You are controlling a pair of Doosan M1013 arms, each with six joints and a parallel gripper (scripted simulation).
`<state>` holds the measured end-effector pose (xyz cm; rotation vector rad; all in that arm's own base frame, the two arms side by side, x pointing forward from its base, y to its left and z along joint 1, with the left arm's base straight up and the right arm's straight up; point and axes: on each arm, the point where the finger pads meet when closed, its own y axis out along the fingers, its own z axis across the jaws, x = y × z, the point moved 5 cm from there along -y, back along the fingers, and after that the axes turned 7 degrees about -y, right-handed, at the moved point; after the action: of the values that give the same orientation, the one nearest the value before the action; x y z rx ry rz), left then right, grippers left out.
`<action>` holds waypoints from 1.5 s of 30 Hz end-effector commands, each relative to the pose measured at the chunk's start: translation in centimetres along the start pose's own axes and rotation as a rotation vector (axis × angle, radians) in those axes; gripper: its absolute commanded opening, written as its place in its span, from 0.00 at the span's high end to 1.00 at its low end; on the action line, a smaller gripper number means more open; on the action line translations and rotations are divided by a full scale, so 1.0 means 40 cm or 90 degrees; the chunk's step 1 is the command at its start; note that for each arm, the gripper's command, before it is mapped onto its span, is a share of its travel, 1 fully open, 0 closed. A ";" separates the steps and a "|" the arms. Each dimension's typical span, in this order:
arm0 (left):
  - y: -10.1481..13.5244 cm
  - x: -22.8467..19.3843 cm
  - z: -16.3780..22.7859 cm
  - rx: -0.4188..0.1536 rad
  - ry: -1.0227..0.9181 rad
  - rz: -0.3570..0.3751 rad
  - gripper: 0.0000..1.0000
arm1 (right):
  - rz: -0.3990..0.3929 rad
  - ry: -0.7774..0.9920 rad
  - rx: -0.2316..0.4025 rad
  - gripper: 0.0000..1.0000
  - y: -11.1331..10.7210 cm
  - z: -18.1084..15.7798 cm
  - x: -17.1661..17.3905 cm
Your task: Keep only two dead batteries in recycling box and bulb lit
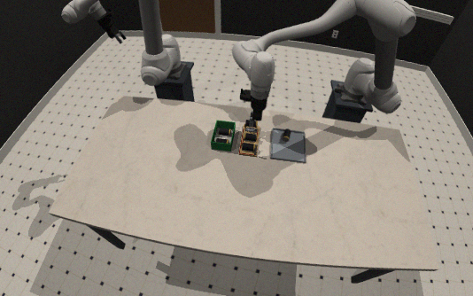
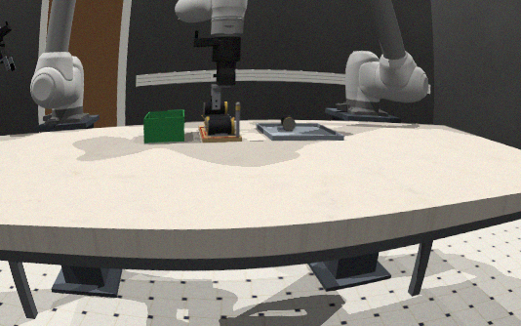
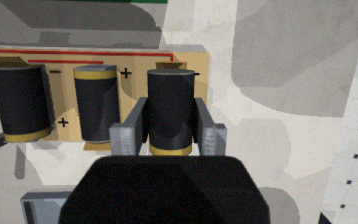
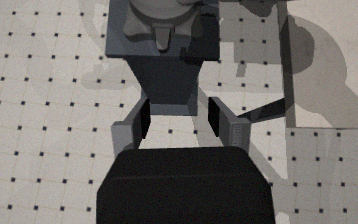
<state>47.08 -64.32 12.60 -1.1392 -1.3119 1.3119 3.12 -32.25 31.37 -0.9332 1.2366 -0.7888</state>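
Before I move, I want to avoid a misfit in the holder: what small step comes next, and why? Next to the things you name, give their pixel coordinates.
I would ease the left gripper (image 1: 252, 118) (image 2: 216, 106) (image 3: 171, 111) straight down a touch, without opening yet. Its fingers flank the end battery (image 2: 209, 108) (image 3: 171, 100), whose plain end faces the contact (image 3: 171, 65) by the minus mark, and it seems to sit higher than its neighbours.
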 end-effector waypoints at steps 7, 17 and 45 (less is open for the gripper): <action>-0.003 -0.001 0.000 0.000 0.000 0.001 0.43 | -0.001 0.000 0.000 0.00 -0.001 0.000 0.000; 0.003 -0.001 0.000 0.000 0.000 0.001 0.43 | -0.001 0.000 0.000 0.00 -0.001 0.000 0.000; 0.076 -0.001 -0.001 0.000 0.000 0.001 0.43 | -0.001 0.000 0.000 0.00 -0.001 0.000 0.000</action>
<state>47.08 -64.32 9.46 -1.1391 -1.3119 1.3119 3.12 -32.25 31.37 -0.9332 1.2366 -0.7888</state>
